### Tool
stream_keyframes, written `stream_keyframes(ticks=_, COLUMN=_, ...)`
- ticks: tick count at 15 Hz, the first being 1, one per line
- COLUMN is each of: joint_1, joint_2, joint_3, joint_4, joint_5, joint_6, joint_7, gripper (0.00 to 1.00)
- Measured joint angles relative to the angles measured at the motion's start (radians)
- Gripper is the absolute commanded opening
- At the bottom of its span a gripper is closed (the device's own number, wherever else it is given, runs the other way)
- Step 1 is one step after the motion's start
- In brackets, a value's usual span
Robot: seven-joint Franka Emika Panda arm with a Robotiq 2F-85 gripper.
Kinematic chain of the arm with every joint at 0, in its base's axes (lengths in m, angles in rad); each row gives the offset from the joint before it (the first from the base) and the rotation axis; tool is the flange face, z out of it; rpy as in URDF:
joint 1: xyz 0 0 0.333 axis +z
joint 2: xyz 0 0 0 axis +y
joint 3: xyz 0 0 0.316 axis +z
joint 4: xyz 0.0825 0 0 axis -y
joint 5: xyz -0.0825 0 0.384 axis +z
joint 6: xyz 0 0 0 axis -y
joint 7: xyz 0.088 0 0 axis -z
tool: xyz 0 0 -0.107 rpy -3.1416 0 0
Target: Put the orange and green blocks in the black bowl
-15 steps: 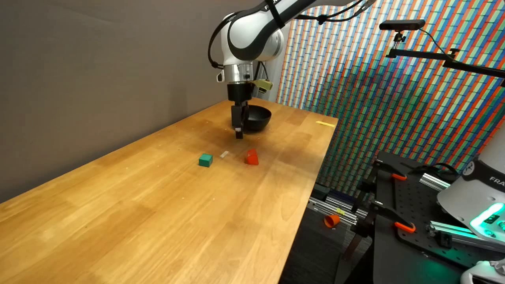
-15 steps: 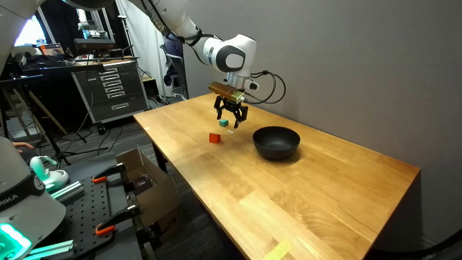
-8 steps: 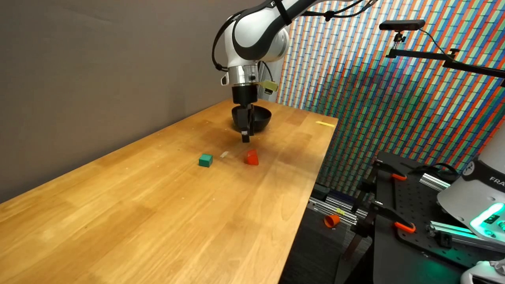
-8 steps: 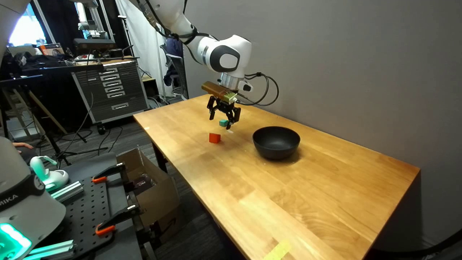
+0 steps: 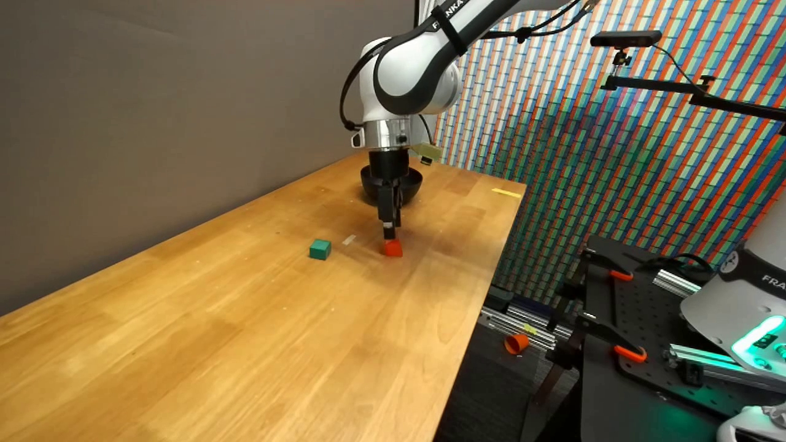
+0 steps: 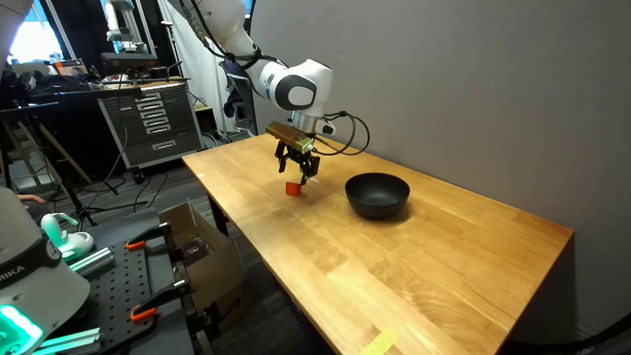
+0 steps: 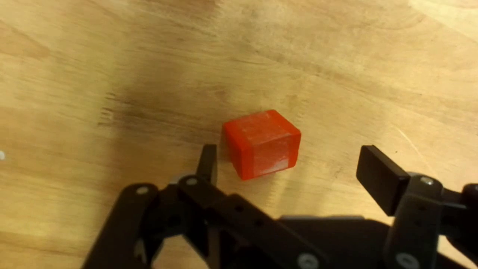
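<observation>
I have the Robotiq gripper (image 7: 293, 170) released, its fingers (image 7: 381, 179) spread apart and pointing down over the wooden tabletop (image 5: 245, 344). In the wrist view the red-orange block (image 7: 263, 145), resting on the grain, shows between them, closer to one than its mate; I can't quite tell whether the tips are beside it or just above. The green block (image 5: 320, 249) rests on the wood to the side of the gripper that faces the gray wall (image 5: 153, 110), clear of the fingers. A pale strip (image 5: 349, 240) lies between the gripper and that block. The black bowl (image 6: 372, 208) stands upright on the tabletop, apart from the gripper, with yellow tape (image 6: 379, 342) farther off. In an exterior view a multicolored backdrop (image 5: 540, 153) rises behind the gripper. Well beyond the gripper I also have a gray tool cabinet (image 6: 143, 135) and a white curtain (image 6: 194, 54); below table level are a cardboard box (image 6: 217, 276) and a tipped orange cup (image 5: 516, 344).
</observation>
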Motion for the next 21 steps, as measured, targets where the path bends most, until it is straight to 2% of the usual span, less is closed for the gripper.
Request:
stream_keyframes(ticks=1, joint_1=0.0, joint_2=0.0, joint_3=0.0, joint_4=-0.015, joint_5=-0.001, joint_6=0.04, joint_7=-0.001, gripper=0.93)
stream_keyframes(ticks=2, joint_1=0.0, joint_2=0.0, joint_3=0.0, joint_4=-0.029, joint_5=-0.003, joint_6=0.074, joint_7=-0.001, gripper=0.92)
stream_keyframes(ticks=3, joint_1=0.0, joint_2=0.0, joint_3=0.0, joint_4=-0.043, joint_5=-0.004, joint_6=0.101, joint_7=-0.001, gripper=0.96)
stream_keyframes(ticks=4, joint_1=0.0, joint_2=0.0, joint_3=0.0, joint_4=-0.056, joint_5=-0.006, joint_6=0.125, joint_7=0.0, gripper=0.88)
stream_keyframes(ticks=5, joint_1=0.0, joint_2=0.0, joint_3=0.0, joint_4=-0.068, joint_5=-0.007, joint_6=0.142, joint_7=0.0, gripper=0.68)
stream_keyframes(ticks=6, joint_1=0.0, joint_2=0.0, joint_3=0.0, joint_4=-0.079, joint_5=-0.01, joint_6=0.157, joint_7=0.0, gripper=0.67)
stream_keyframes(ticks=12, joint_1=-0.003, joint_2=-0.001, joint_3=-0.012, joint_4=-0.104, joint_5=-0.028, joint_6=0.193, joint_7=0.017, gripper=0.21)
stream_keyframes(ticks=17, joint_1=0.001, joint_2=-0.051, joint_3=-0.065, joint_4=-0.085, joint_5=-0.118, joint_6=0.218, joint_7=0.093, gripper=0.21)
stream_keyframes(ticks=21, joint_1=-0.002, joint_2=-0.125, joint_3=-0.087, joint_4=-0.046, joint_5=-0.13, joint_6=0.183, joint_7=0.142, gripper=0.21)
